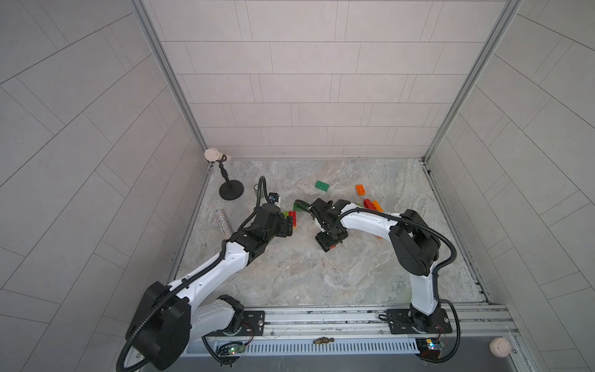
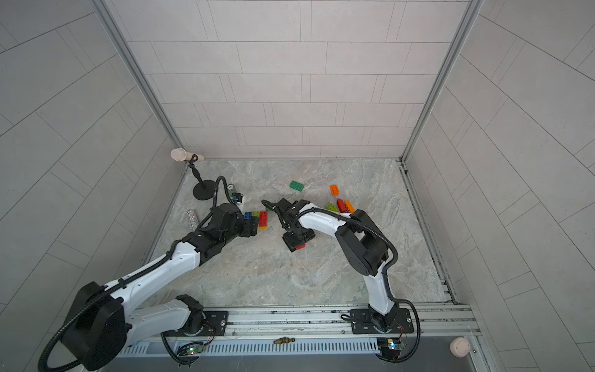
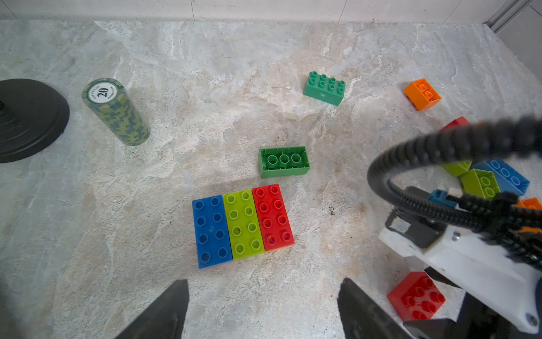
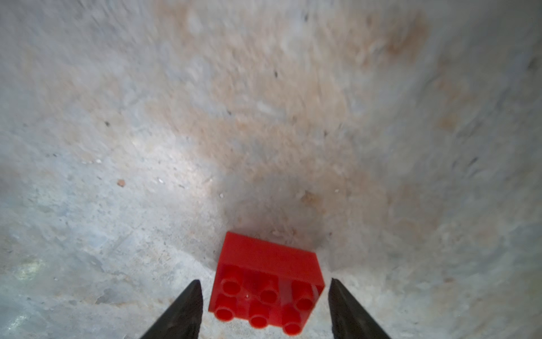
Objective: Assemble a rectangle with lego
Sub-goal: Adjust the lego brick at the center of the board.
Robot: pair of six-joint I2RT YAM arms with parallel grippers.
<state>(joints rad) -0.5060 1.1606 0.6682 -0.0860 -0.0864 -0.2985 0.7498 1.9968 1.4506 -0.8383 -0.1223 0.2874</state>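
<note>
Jaws of right gripper [image 4: 265, 283] stand open astride red brick [image 4: 268, 261] near middle of surface [image 1: 289, 277], gaps both sides; left gripper [image 3: 264, 293] open, empty, beside blue-lime-red row [image 3: 243, 224] nearer its left edge.

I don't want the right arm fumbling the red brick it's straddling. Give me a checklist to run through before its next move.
1. Loose red brick between the right gripper fingers: ok, a gap on each side.
2. Grip on it: not ok, jaws open, not touching it.
3. Its pose: ok, it sits flat, studs facing the wrist camera.
4. Blue brick, lime brick and row's red brick flush, studs up: ok.
5. Left gripper clear of that row: ok, open and empty.
6. Bare table beside the row's red brick: ok.
</note>
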